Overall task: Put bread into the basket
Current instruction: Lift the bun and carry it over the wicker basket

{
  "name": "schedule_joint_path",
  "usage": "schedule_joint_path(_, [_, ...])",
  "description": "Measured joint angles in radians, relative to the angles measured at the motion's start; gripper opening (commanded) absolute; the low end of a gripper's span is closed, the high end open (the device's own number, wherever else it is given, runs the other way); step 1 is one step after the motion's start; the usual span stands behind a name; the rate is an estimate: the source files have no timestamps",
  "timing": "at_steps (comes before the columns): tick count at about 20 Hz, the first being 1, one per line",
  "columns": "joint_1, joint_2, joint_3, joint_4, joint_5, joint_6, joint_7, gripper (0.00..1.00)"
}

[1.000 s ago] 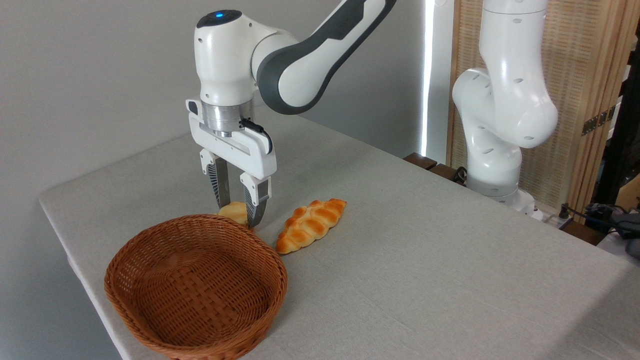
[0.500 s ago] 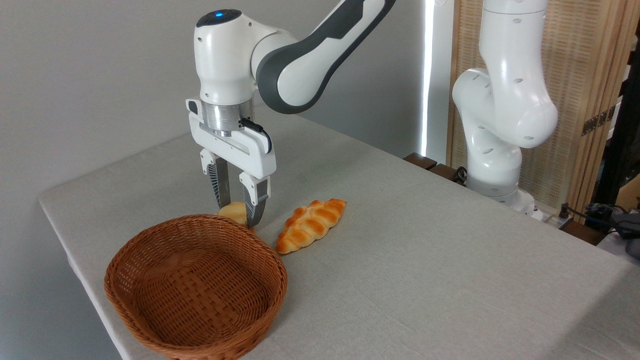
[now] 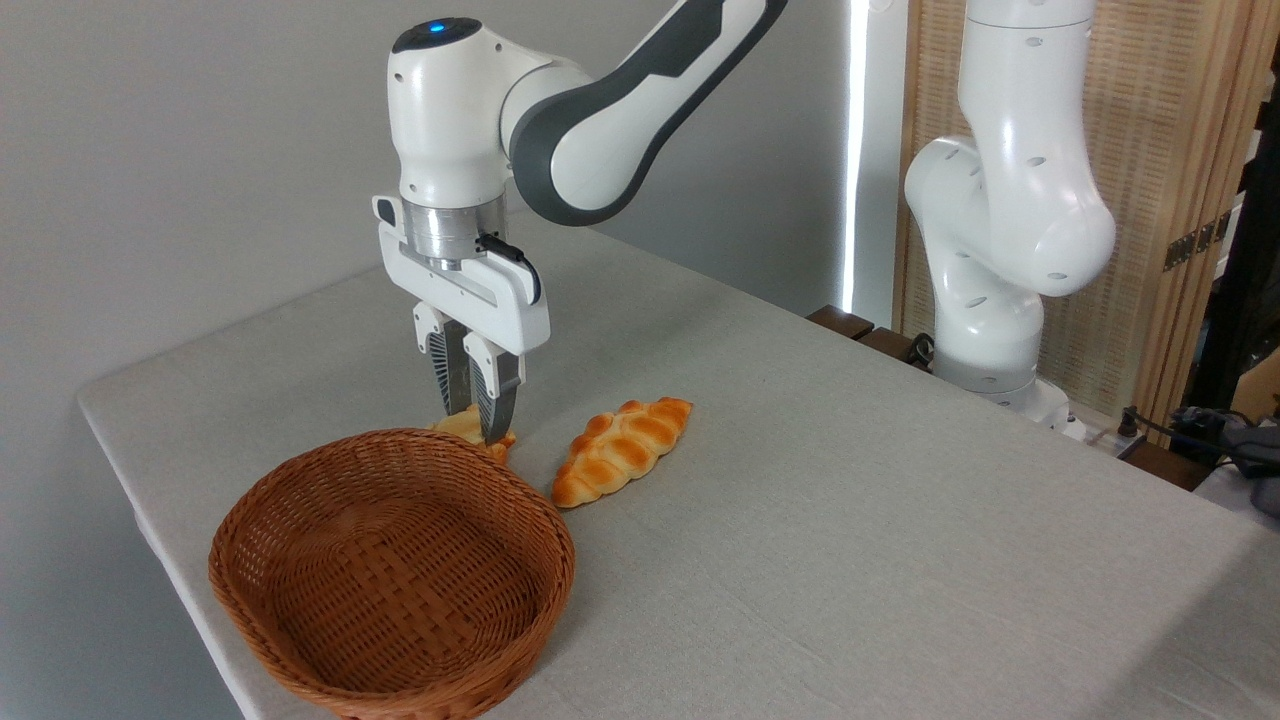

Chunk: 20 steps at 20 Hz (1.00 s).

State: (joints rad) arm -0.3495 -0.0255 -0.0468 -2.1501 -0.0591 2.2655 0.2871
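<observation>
Pinching the bread (image 3: 462,424) behind the basket (image 3: 300,600) rim, the hand (image 3: 478,428).

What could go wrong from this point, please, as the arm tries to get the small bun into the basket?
The tool pinches only a narrow part of the bread, so the bun may slip out when raised. The bun sits right behind the basket rim; a low lift could catch the wicker and shove the basket towards the table edge, which is near. The braided loaf lies close by and could be nudged.
</observation>
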Motion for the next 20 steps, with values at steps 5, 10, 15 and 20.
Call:
schedule_joint_path(5, [-0.001, 0.002, -0.006, -0.001, 0.000, -0.007, 0.000, 0.44])
schedule_joint_path(10, [-0.001, 0.001, -0.042, 0.002, 0.015, -0.094, 0.000, 0.46])
schedule_joint_path(15, [-0.002, -0.007, -0.074, 0.036, 0.017, -0.190, 0.000, 0.46])
schedule_joint_path(20, [-0.001, -0.019, -0.075, 0.145, 0.013, -0.272, 0.000, 0.46])
